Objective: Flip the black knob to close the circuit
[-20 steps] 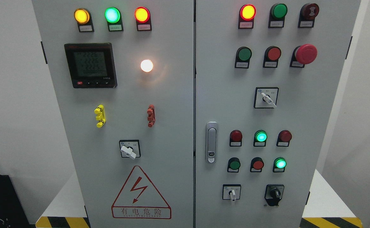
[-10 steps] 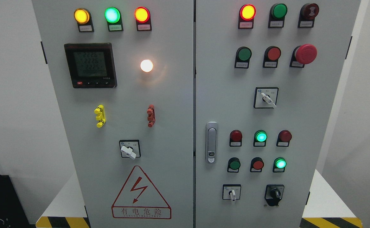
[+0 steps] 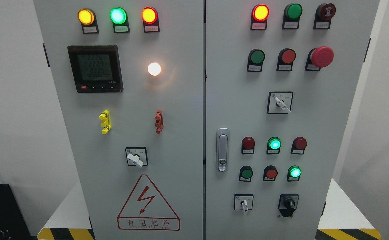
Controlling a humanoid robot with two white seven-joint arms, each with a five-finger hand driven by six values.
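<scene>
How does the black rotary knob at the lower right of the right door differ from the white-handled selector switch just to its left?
The black rotary knob is dark all over on a black mount; the white-handled selector switch has a pale lever on a white, black-framed plate. The black rotary knob's grip is short and chunky; the white-handled selector switch's lever is slim and points down. Both sit in the bottom row of the grey right door, with no hand in view.

Electrical room: grey control cabinet [image 3: 181,100]

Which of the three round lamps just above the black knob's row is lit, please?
The right one, on: it glows bright green; its two neighbours look dark.
</scene>
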